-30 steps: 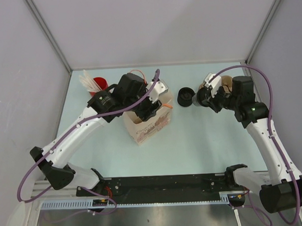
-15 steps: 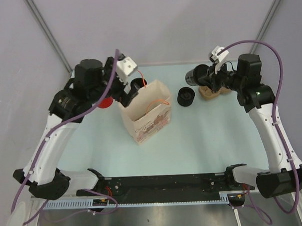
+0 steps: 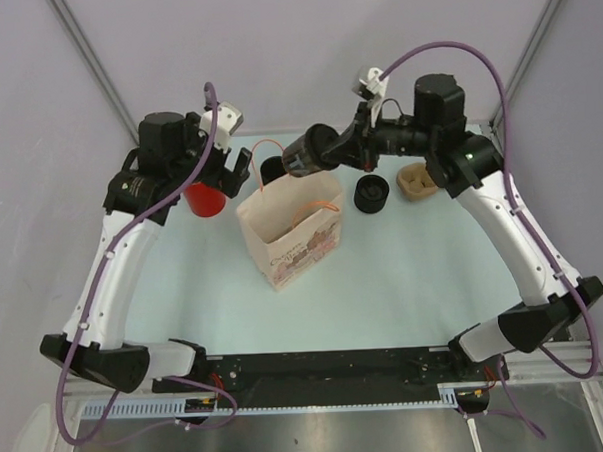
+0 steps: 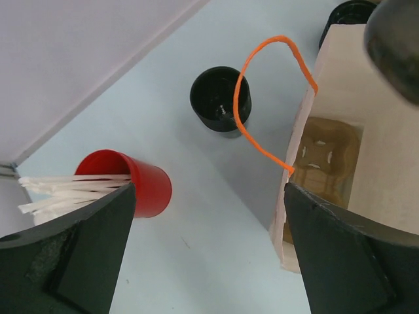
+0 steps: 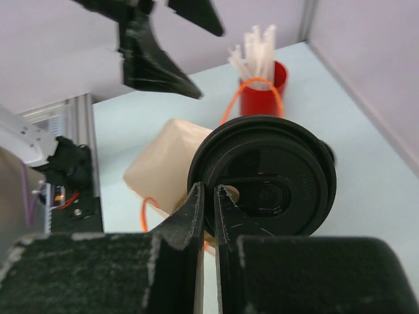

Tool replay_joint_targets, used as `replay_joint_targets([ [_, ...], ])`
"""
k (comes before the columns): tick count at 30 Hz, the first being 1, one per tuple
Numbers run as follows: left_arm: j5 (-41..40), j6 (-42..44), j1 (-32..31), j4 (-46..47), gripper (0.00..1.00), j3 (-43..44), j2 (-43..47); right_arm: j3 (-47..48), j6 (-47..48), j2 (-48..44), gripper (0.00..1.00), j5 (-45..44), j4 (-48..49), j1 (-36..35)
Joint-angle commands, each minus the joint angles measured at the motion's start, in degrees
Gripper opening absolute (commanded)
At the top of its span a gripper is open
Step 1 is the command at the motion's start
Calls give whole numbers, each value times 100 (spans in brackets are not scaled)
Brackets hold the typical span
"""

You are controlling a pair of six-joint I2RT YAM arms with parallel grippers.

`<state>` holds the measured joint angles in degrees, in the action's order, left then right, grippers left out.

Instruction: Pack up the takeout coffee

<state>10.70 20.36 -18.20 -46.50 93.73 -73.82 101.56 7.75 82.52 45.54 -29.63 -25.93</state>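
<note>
The takeout coffee [image 3: 306, 152] is a black cup with a black lid, held on its side in the air just above the far edge of the open paper bag [image 3: 292, 231]. My right gripper [image 3: 344, 152] is shut on it; in the right wrist view the fingertips [image 5: 200, 196] pinch the lid rim [image 5: 262, 176]. My left gripper [image 3: 231, 171] is open and empty, left of the bag and above the table between the red cup [image 4: 134, 186] and the bag wall [image 4: 340, 124]. The held cup shows blurred at the top right of the left wrist view [image 4: 393, 39].
A red cup with white sticks [image 3: 205, 198] stands left of the bag. Another black cup [image 3: 272, 169] stands behind the bag by its orange handle [image 4: 262, 91]. A squat black round piece [image 3: 372, 193] and a brown cardboard holder [image 3: 417, 181] lie to the right.
My right gripper has lifted the black cup from the right side and carried it left to over the bag. My left gripper has drawn back from the bag to the left.
</note>
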Motion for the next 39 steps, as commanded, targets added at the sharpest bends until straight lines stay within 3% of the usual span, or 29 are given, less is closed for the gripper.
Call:
replay_joint_targets([
  [1,538,-199,88,413,100,-48,-53,338,-309,352,0,139,-201,-324],
  [22,1417,-366,106,897,96,-109,-853,857,-326,1811,0,-844,-1150,-896],
  [25,1496,-410,106,993,90,-197,-818,883,-370,1952,0,-1135,-1194,-896],
  [28,1566,-454,115,1064,76,-285,-774,945,-406,2119,0,-1302,-1317,-896],
  [39,1698,-621,115,1345,47,-698,-563,1112,-178,2585,0,-1969,-1845,-1019],
])
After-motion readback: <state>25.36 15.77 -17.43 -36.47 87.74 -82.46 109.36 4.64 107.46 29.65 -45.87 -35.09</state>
